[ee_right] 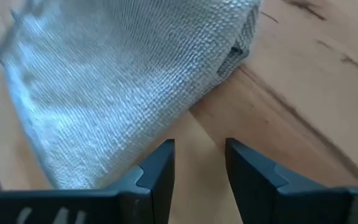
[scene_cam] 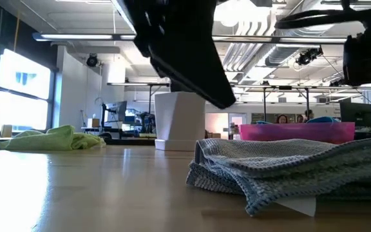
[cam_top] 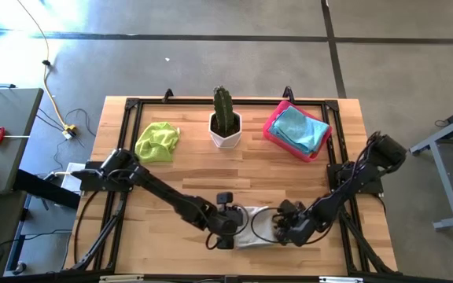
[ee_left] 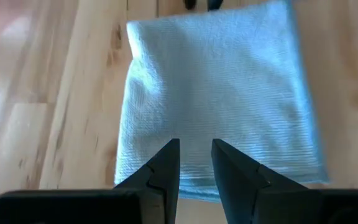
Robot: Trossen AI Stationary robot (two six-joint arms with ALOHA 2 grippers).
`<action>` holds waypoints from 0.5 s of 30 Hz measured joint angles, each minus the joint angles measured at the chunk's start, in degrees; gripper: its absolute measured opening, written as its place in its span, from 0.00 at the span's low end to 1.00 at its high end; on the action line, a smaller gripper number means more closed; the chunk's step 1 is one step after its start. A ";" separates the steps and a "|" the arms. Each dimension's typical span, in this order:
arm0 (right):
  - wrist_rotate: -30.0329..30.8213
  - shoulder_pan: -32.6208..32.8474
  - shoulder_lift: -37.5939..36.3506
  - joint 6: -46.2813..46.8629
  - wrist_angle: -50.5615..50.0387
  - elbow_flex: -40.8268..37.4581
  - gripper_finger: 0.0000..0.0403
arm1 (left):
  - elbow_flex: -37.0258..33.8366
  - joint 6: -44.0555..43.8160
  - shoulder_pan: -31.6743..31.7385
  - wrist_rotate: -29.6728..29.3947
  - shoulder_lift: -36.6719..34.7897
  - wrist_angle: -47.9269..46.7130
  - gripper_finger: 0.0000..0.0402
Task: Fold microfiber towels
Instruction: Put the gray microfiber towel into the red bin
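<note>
**Grey towel folded at front edge, both grippers over it**

Low view: grey towel (scene_cam: 288, 169), nearest the lens, lies folded in layers on the table (scene_cam: 76, 187). Behind it stand a white pot (scene_cam: 180, 120) and a pink tray (scene_cam: 298, 132); a green towel (scene_cam: 50, 139) sits crumpled far off to the side. A dark arm crosses overhead.

High view: left gripper (cam_top: 225, 228) and right gripper (cam_top: 287, 228) flank the grey towel (cam_top: 252, 228) at the table's front edge. A cactus (cam_top: 224, 110) rises from the pot. The tray (cam_top: 272, 132) holds a blue towel (cam_top: 299, 130).

Left wrist view: fingers (ee_left: 166, 165) spread slightly, nothing between them, poised above the towel's near edge.

Right wrist view: fingers (ee_right: 157, 168) parted, empty, over bare wood just beside the towel's corner (ee_right: 123, 81).
</note>
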 joint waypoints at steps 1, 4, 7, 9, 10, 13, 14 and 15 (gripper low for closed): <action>0.47 0.15 -0.49 1.78 1.36 -0.87 0.33 | 0.00 0.59 0.19 -0.08 0.33 -0.15 0.21; 0.17 0.45 -2.10 5.42 2.99 -1.86 0.33 | -0.05 1.25 0.66 1.75 1.87 -0.39 0.21; 0.07 0.47 -2.39 5.94 3.45 -2.12 0.35 | -0.02 1.23 0.96 3.85 2.88 0.12 0.21; -0.06 0.27 -2.37 5.95 5.65 -2.12 0.39 | -0.04 1.23 0.98 4.47 3.70 -0.38 0.21; -0.14 0.04 -2.31 5.99 7.21 -2.12 0.42 | -0.04 1.21 0.98 5.16 4.16 -0.34 0.21; -0.05 -0.58 -2.16 6.36 9.50 -2.12 0.51 | -0.04 1.18 0.92 7.41 5.40 -0.34 0.21; 0.11 -0.90 -1.94 7.41 10.01 -2.12 0.54 | -0.04 0.93 0.91 7.86 5.72 -0.23 0.21; 0.58 -1.14 -1.76 8.64 9.80 -2.12 0.57 | -0.04 0.44 0.91 7.91 5.93 -0.23 0.21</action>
